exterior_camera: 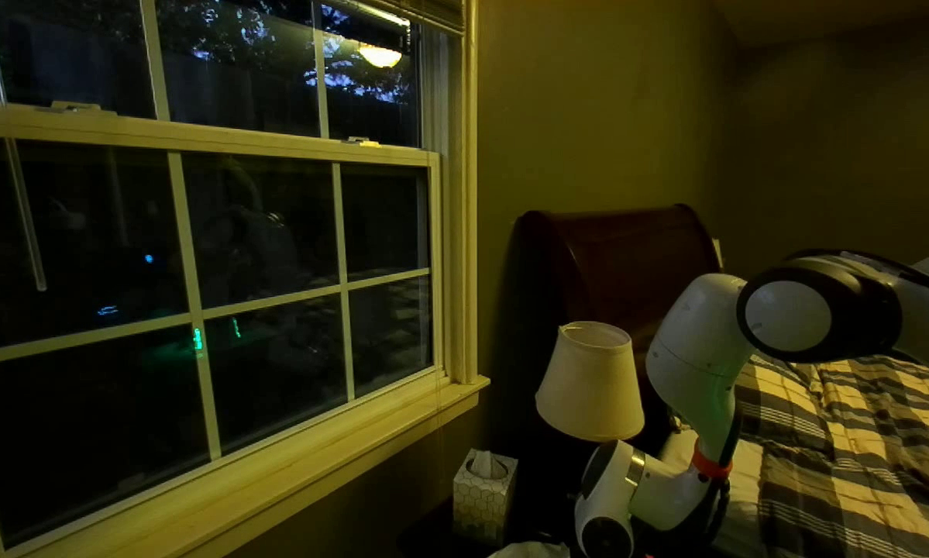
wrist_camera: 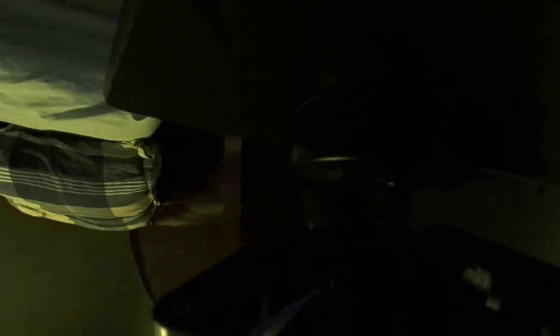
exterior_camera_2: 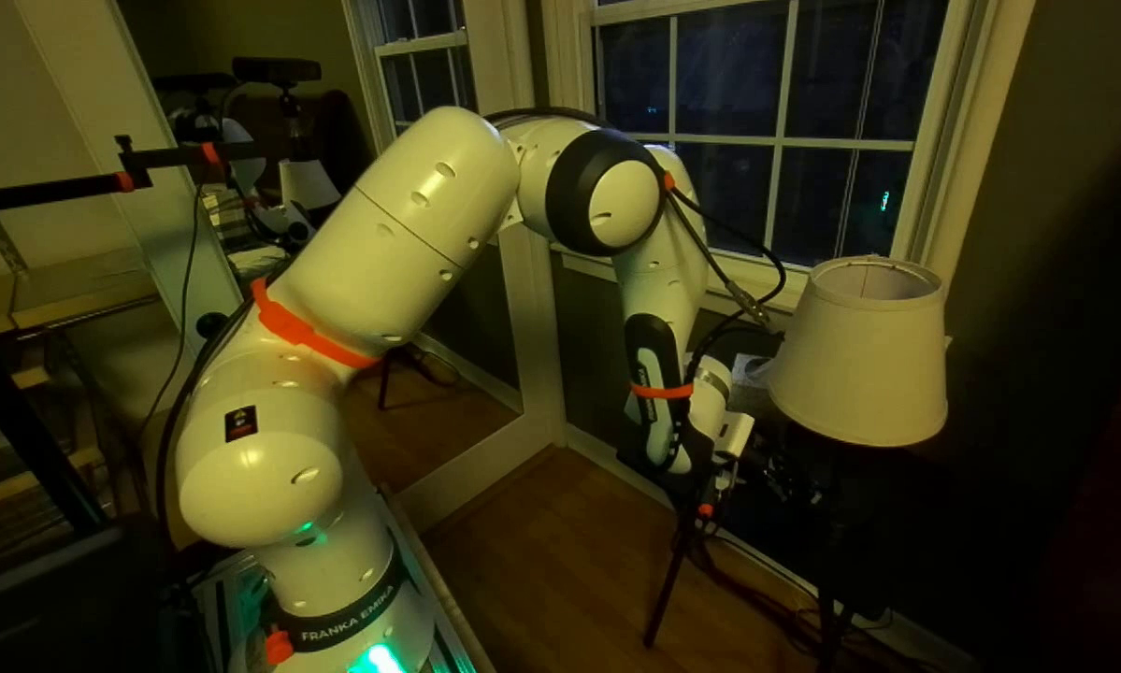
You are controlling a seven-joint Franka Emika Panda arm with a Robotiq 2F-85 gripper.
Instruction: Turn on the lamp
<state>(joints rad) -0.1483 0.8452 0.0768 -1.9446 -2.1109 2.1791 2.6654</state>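
risk: dark two-fingered gripper (wrist_camera: 361, 228) could miss switch or topple small table lamp with cream-white tapered shade (exterior_camera_2: 859, 350), because darkness hides switch and stem. loose black cable (exterior_camera_2: 747, 301) could snag shade during lifting. unlit shade appears higher than fingers, near them; stem touching or apart, cannot tell. finger spread: cannot tell, too dark.

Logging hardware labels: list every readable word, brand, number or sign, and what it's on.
"FRANKA EMIKA": curved black band on the white robot-arm base, in an exterior view.
Square black label on the rounded white shoulder: too small to read.
Light lettering on the slim black-and-white wrist link: too small to read surely.
Nothing else is readable.
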